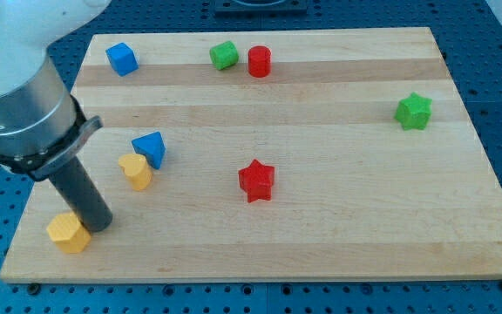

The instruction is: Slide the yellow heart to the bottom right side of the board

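My tip [99, 225] rested against the right side of a yellow block [68, 233] at the near left, while the yellow heart [136, 171] (touching the blue triangle [150, 148]) sat just beyond, untouched.

- Arm [24, 35] showing a smooth white shell at the view's top left.
- Grey metallic cylinder below it, ringed by a dark clamp band with a small protruding tab.
- Straight dark rod ending in my tip [99, 225].
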Available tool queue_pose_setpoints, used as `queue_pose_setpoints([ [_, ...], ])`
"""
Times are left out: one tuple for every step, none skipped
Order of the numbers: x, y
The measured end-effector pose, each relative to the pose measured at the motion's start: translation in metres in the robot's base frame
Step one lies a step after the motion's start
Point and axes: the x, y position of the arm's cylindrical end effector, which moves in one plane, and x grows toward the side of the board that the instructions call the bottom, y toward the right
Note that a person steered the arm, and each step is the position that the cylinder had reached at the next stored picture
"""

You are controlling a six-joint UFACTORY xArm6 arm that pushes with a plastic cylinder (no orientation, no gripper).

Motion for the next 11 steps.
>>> queue_pose_setpoints([
  [-0.014,-0.019],
  [-0.036,-0.035],
  [-0.077,-0.02],
  [-0.088,0.013],
  [-0.086,0.049],
  [-0.067,0.103],
  [-0.046,0.165],
  [-0.043,0.183],
  [-0.063,0.166],
  [-0.084,0.131],
  [-0.08,0.105],
])
